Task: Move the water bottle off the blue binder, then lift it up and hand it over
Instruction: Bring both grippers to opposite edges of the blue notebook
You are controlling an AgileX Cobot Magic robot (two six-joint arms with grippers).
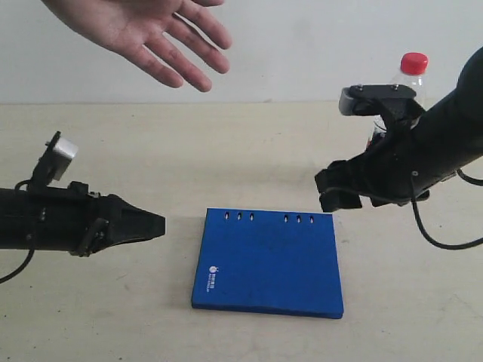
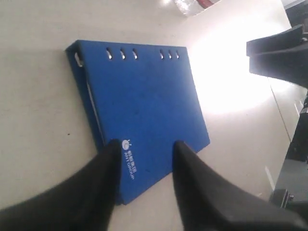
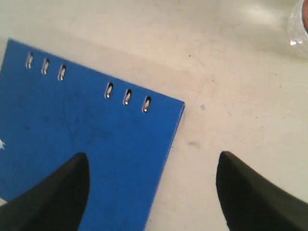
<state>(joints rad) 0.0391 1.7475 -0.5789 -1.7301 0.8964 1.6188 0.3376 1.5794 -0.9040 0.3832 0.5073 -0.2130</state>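
While the small clear plastic water bottle with a red cap (image 1: 413,66) is upright off the flat dark-blue binder (image 1: 268,264), it's mostly hidden behind the right arm. Right gripper (image 3: 153,156): fingers spread wide, empty, over the binder's ring-hole corner. Left gripper (image 2: 147,147): fingers moderately parted, empty, at the logo edge. Beige tabletop (image 1: 136,151) shows along every binder edge. Open human palm (image 1: 143,26) hangs over the far-left side.
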